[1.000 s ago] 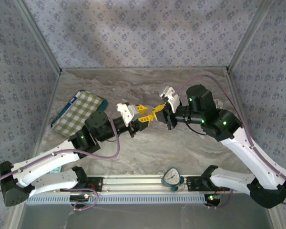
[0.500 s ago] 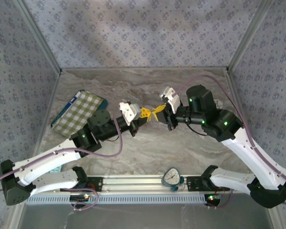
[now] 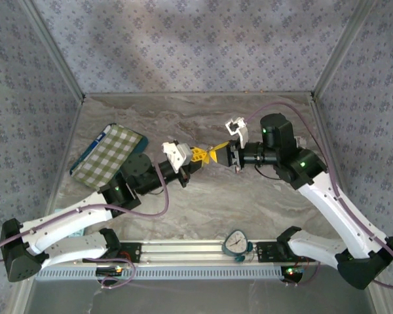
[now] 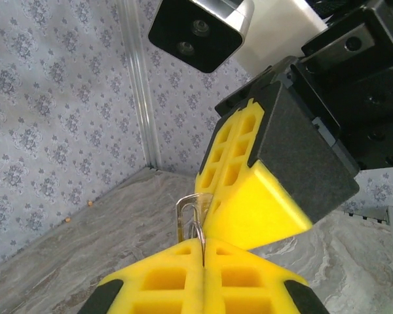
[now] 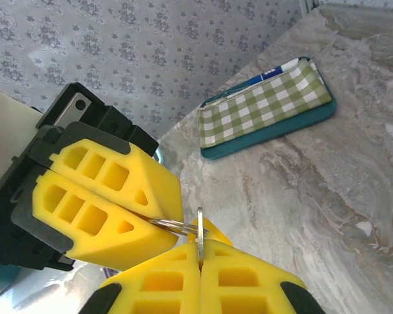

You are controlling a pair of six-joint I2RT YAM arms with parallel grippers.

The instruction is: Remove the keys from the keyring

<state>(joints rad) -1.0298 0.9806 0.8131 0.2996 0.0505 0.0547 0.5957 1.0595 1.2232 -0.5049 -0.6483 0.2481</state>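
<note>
Item: keyring [image 4: 191,210], hanging mid-air above the counter [image 3: 183,118]; the keys are too small to single out. Left gripper [image 3: 200,156] and right gripper [image 3: 215,154] are both clamping its thin metal, tips touching. Handling advice: twisting gently and pulling apart slowly, with both pinches firm.

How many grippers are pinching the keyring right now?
2. The left gripper and the right gripper meet tip to tip, each shut on the silvery keyring.
</note>
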